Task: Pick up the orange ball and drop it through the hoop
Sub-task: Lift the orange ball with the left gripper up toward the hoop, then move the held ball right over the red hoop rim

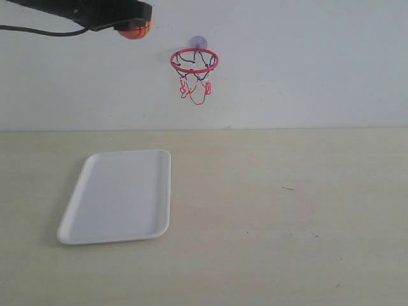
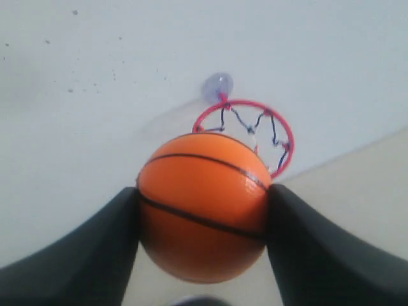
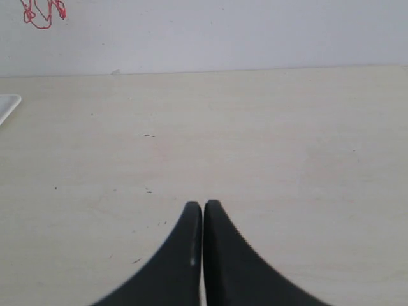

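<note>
The orange ball (image 1: 135,30) with black seams is held high at the top left of the exterior view, gripped by my left gripper (image 1: 131,22), which is shut on it. In the left wrist view the orange ball (image 2: 203,207) fills the gap between the two black fingers (image 2: 95,248). The hoop (image 1: 194,60), a red ring with dark and red net on a suction cup, hangs on the wall to the right of the ball and slightly lower; the hoop (image 2: 255,137) shows just beyond the ball. My right gripper (image 3: 203,207) is shut and empty above the table.
A white rectangular tray (image 1: 118,197) lies on the beige table (image 1: 287,217) at left, its corner (image 3: 6,105) also visible in the right wrist view. A white wall rises behind the table.
</note>
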`<state>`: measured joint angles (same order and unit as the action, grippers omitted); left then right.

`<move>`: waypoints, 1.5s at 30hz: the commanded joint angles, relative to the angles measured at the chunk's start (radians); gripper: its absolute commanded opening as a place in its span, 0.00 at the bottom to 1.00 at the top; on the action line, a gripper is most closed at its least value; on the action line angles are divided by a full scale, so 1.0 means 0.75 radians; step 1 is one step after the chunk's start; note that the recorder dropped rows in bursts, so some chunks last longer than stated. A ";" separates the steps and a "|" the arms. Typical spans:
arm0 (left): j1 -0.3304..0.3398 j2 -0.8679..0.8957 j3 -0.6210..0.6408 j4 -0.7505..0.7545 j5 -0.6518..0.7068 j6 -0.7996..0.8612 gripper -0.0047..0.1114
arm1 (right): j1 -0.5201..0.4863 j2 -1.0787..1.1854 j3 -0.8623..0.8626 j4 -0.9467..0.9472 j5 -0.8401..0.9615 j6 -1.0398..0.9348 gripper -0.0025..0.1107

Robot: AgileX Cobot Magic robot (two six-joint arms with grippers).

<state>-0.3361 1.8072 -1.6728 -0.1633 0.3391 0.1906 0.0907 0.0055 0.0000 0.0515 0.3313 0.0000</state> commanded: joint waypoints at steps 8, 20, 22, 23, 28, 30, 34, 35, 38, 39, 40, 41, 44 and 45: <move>0.126 0.287 -0.111 -0.508 -0.154 -0.119 0.08 | 0.179 -0.007 0.000 -0.005 -0.012 0.000 0.02; 0.302 0.642 -0.842 -1.408 0.512 0.386 0.08 | 0.187 -0.007 0.000 -0.005 -0.012 0.000 0.02; 0.314 0.702 -0.916 -1.397 0.561 0.338 0.08 | 0.187 -0.007 0.000 -0.005 -0.012 0.000 0.02; 0.317 0.728 -0.947 -1.403 0.576 0.334 0.08 | 0.187 -0.007 0.000 -0.005 -0.012 0.000 0.02; 0.311 0.804 -1.066 -1.400 0.581 0.390 0.08 | 0.187 -0.007 0.000 -0.005 -0.012 0.000 0.02; 0.311 0.821 -1.085 -1.400 0.586 0.407 0.08 | 0.187 -0.007 0.000 -0.005 -0.012 0.000 0.02; 0.311 0.838 -1.096 -1.400 0.671 0.407 0.08 | 0.187 -0.007 0.000 -0.005 -0.012 0.000 0.02; 0.311 0.841 -1.096 -1.402 0.699 0.417 0.08 | 0.187 -0.007 0.000 -0.005 -0.012 0.000 0.02; 0.308 0.855 -1.096 -1.402 0.753 0.444 0.08 | 0.187 -0.007 0.000 -0.005 -0.012 0.000 0.02; 0.308 0.857 -1.096 -1.402 0.758 0.445 0.08 | 0.187 -0.007 0.000 -0.005 -0.012 0.000 0.02; 0.304 0.858 -1.096 -1.402 0.758 0.454 0.08 | 0.187 -0.007 0.000 -0.005 -0.012 0.000 0.02; 0.301 0.858 -1.096 -1.402 0.749 0.464 0.08 | 0.187 -0.007 0.000 -0.005 -0.012 0.000 0.02; 0.277 0.858 -1.096 -1.402 0.671 0.481 0.08 | 0.187 -0.007 0.000 -0.005 -0.012 0.000 0.02; 0.266 0.858 -1.096 -1.397 0.633 0.481 0.08 | 0.187 -0.007 0.000 -0.005 -0.012 0.000 0.02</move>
<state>-0.1122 2.4548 -2.4908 -1.2065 0.8665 0.5360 0.2282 0.0055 0.0000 0.0515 0.3313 0.0000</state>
